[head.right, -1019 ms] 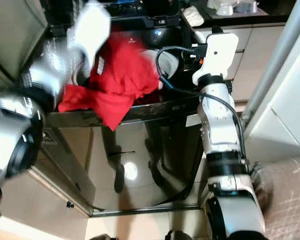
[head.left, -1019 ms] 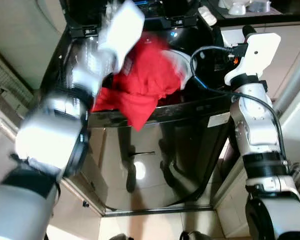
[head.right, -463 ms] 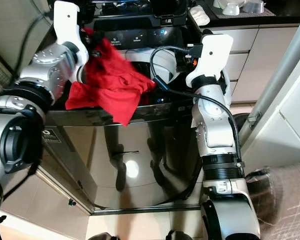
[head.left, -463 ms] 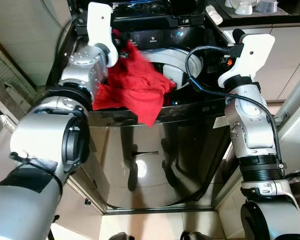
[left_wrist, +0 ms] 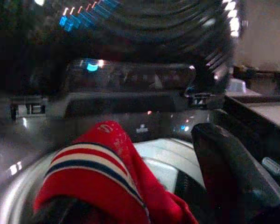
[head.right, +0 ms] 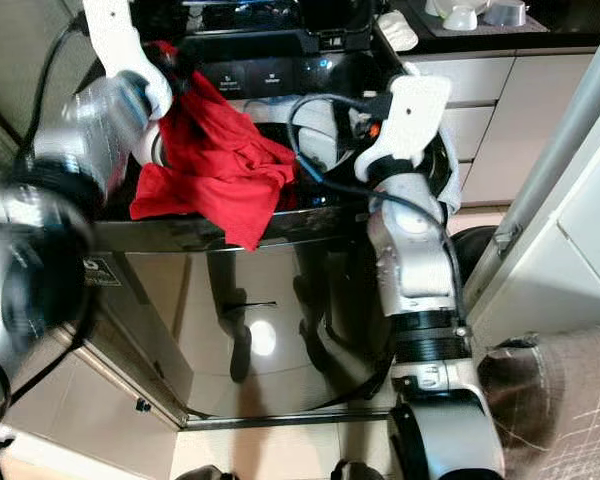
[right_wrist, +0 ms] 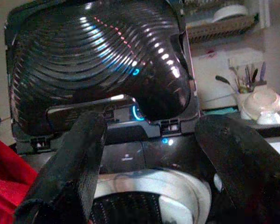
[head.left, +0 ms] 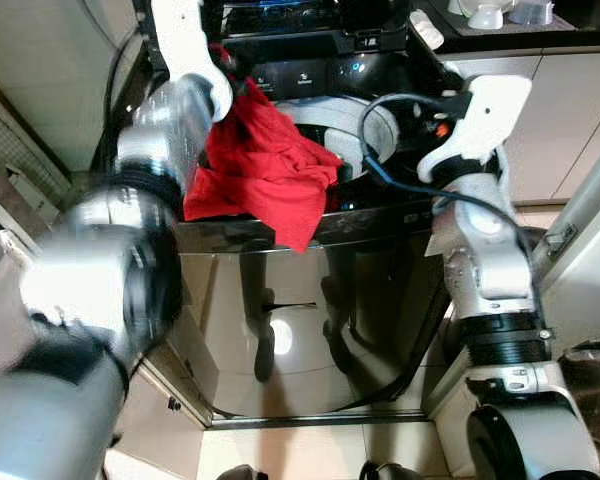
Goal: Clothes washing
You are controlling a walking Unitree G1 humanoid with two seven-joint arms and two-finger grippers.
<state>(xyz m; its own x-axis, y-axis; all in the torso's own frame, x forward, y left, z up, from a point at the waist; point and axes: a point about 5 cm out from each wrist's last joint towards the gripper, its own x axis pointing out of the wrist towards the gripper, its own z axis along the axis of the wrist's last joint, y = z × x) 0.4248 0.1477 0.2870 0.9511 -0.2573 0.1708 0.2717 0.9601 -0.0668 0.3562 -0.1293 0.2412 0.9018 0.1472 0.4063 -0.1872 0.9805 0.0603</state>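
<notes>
A red garment (head.left: 265, 175) with a striped collar (left_wrist: 91, 158) hangs from my left gripper (head.left: 223, 78) and drapes over the front left rim of the black top-load washing machine (head.left: 310, 300). That gripper is open, with the cloth draped over one finger, above the left side of the white drum opening (head.left: 330, 115). My right gripper (right_wrist: 151, 126) is open with nothing between its fingers (right_wrist: 84, 158); it hovers over the right side of the drum, facing the raised ribbed lid (right_wrist: 98, 60). The control panel (head.left: 310, 72) glows with blue lights.
A counter with white bowls (head.left: 490, 15) and beige cabinets (head.left: 570, 110) stand to the right of the machine. A white slatted panel (head.left: 10, 160) leans at the left. Tiled floor (head.left: 310, 450) lies before the washer, and a woven brown surface (head.right: 570, 400) at the right.
My left arm has drawn back and up toward the washer's rear left, carrying the red garment's top with it. The right arm has shifted slightly left over the drum.
</notes>
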